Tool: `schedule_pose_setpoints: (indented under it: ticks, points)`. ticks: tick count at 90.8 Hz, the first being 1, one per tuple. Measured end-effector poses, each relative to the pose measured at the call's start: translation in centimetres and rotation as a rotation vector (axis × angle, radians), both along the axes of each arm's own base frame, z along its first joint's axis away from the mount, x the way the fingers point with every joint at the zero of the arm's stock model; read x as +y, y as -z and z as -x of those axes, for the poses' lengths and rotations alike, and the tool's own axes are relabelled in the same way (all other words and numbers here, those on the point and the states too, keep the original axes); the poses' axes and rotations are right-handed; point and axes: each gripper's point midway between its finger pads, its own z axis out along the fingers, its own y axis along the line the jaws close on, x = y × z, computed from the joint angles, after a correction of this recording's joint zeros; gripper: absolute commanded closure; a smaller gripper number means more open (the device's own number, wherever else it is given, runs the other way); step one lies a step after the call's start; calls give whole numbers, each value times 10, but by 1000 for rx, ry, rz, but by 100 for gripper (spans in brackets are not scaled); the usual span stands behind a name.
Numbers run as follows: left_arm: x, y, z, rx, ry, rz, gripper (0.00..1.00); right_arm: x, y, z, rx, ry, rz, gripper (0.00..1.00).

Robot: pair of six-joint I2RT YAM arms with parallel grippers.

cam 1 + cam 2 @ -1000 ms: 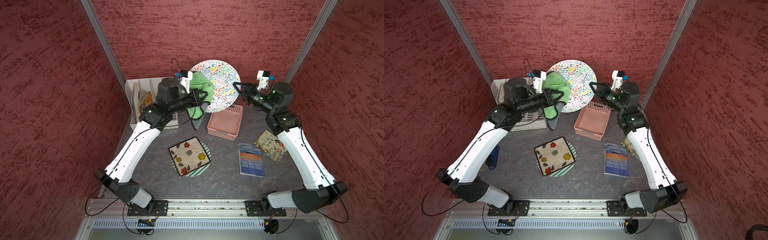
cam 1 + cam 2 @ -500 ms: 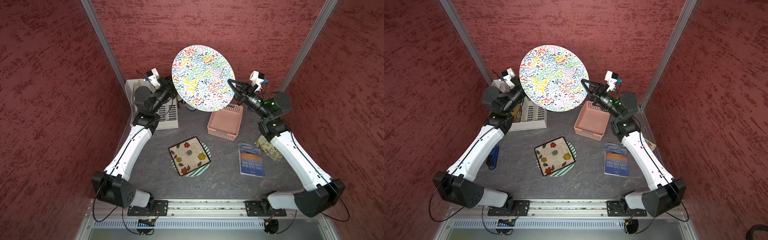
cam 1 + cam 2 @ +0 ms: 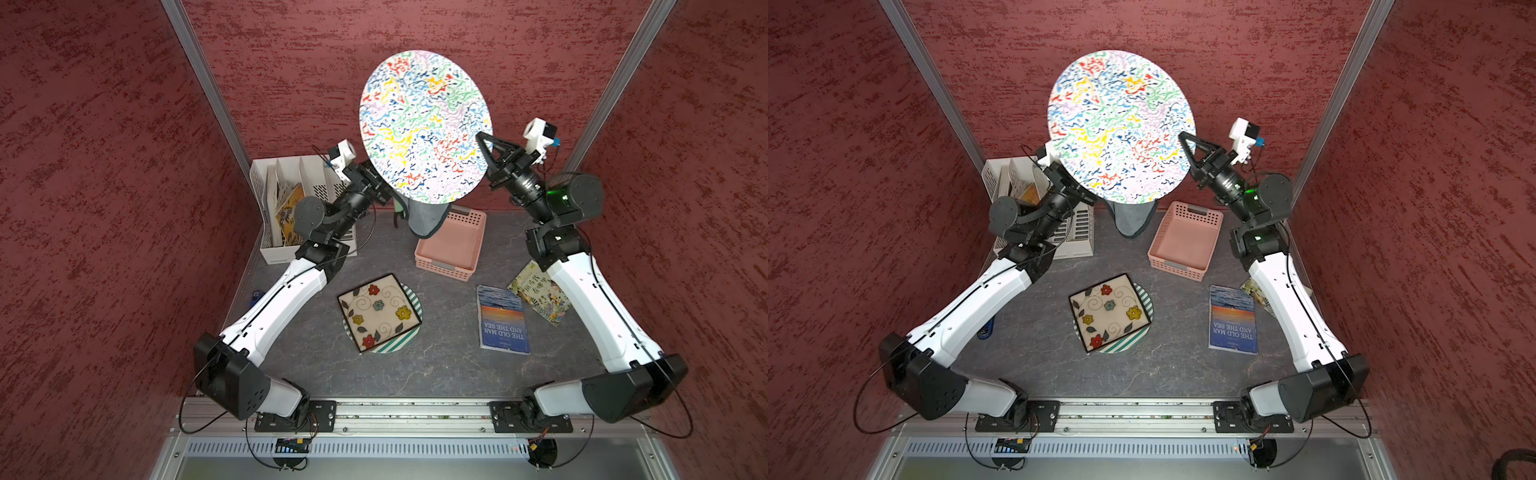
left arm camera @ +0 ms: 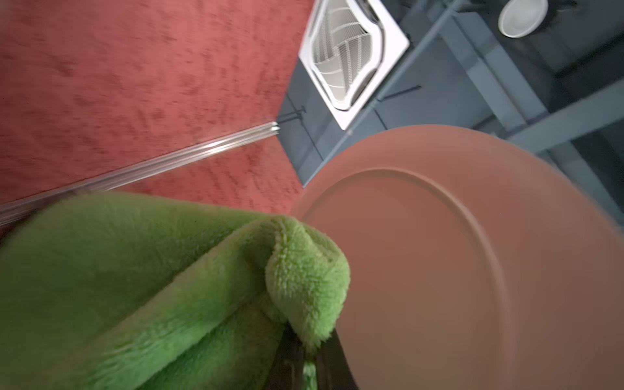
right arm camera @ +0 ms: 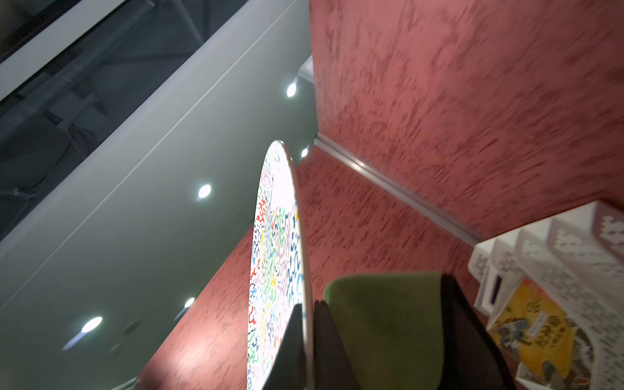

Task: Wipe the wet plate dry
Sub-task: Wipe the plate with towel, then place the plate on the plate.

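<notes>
The round plate (image 3: pixel 426 124) with coloured squiggles on white is held high and tilted, face up, in both top views (image 3: pixel 1121 124). My right gripper (image 3: pixel 482 139) is shut on its right rim; the right wrist view shows the plate (image 5: pixel 275 253) edge-on between the fingers (image 5: pixel 290 337). My left gripper (image 4: pixel 309 341) is shut on the green cloth (image 4: pixel 169 287), right beside the plate's plain underside (image 4: pixel 439 270). From above, its fingertips are hidden behind the plate. The cloth's grey side (image 3: pixel 428 216) hangs below the plate's lower edge.
A pink basket (image 3: pixel 451 245) stands beneath the plate. A white file rack (image 3: pixel 291 208) is at the back left. A square flowered plate (image 3: pixel 376 311) lies on a striped round one mid-table. Two books (image 3: pixel 503 320) (image 3: pixel 540 295) lie at the right.
The plate has been lifted up and now faces the camera. The left gripper has moved with the cloth from the plate's face to beneath it.
</notes>
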Motion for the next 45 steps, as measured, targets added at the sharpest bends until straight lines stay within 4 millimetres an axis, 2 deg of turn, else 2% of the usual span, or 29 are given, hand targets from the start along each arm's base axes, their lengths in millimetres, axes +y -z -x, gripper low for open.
schedule_pose_setpoints:
  ticks: [5, 11, 18, 23, 31, 38, 45]
  points:
    - [26, 27, -6, 70, -93, -77, 100, -17, 22, -10, 52, 83, 45, 100]
    - [65, 41, -1, 117, -250, -196, 100, -18, 57, -13, 120, 123, 136, 100]
    - [98, 36, 23, 110, -417, -367, 100, -2, 111, -1, 206, 91, 248, 100]
    - [112, 28, 43, 92, -501, -469, 100, 12, 154, 12, 263, 46, 328, 100]
    - [130, 33, 63, 79, -601, -639, 100, 39, 222, 30, 349, -48, 463, 100]
    - [139, 61, 65, 126, -638, -786, 100, 62, 269, 41, 403, -129, 566, 100]
    - [144, 108, 55, 222, -626, -933, 100, 82, 307, 48, 437, -193, 648, 100]
